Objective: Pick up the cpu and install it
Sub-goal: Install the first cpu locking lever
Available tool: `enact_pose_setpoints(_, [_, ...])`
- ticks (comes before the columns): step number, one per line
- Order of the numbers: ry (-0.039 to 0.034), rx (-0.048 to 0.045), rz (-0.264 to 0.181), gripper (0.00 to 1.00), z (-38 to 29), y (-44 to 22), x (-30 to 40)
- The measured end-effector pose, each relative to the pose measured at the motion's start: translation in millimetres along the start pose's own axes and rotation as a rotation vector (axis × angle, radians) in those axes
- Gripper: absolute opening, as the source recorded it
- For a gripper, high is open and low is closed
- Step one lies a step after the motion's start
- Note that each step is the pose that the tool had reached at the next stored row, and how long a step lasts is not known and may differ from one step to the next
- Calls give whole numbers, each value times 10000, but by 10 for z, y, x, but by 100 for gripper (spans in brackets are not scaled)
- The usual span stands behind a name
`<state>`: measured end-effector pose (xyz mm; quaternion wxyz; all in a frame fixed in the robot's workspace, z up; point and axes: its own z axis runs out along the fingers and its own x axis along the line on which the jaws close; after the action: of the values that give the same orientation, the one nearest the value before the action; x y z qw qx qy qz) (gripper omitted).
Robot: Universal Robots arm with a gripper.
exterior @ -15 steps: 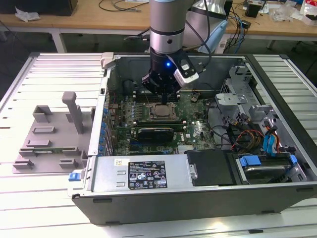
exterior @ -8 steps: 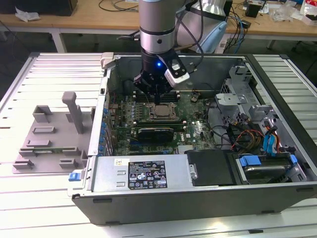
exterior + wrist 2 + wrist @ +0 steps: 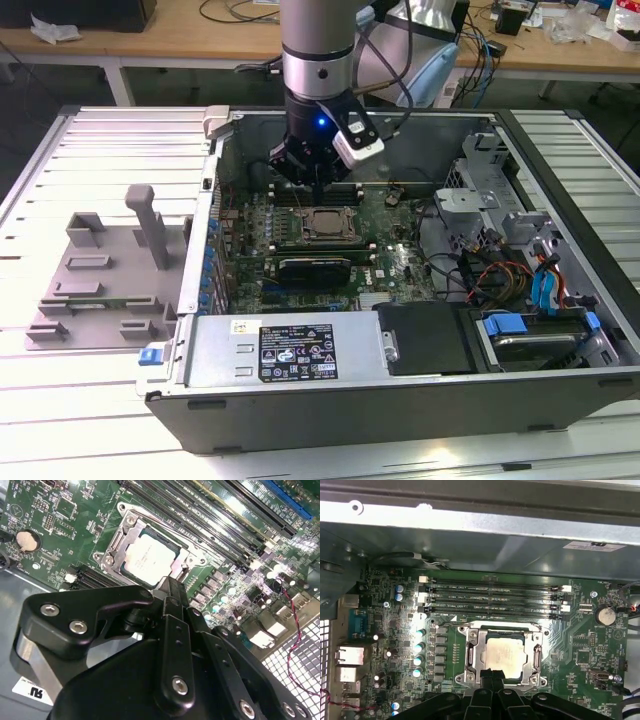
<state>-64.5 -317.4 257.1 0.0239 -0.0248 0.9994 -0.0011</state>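
The cpu (image 3: 506, 652), a pale silvery square chip, lies flat inside the metal socket frame (image 3: 472, 652) on the green motherboard. It also shows in the second wrist view as the cpu (image 3: 150, 560) and in the exterior view as the cpu (image 3: 325, 222), in the middle of the open computer case. My gripper (image 3: 492, 674) hangs just over the socket's edge, its black fingers closed together with nothing between them. In the second wrist view the gripper (image 3: 170, 586) tips sit right beside the chip's rim. In the exterior view the gripper (image 3: 316, 186) is a little behind the socket.
Memory slots (image 3: 495, 600) run beside the socket. The case wall (image 3: 215, 190) rises at the exterior view's left, with a grey fixture block (image 3: 105, 270) outside it. A power supply (image 3: 290, 350) lies in front and a drive cage (image 3: 500, 180) stands at the right.
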Motion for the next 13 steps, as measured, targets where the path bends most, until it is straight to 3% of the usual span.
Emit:
enact_pose_setpoints(5, [1, 2, -1, 11, -3, 1, 37])
enact_pose_setpoints(10, [0, 0, 0, 11, -13, 13, 270])
enact_pose_setpoints(13, [0, 0, 0, 11, -17, 18, 368])
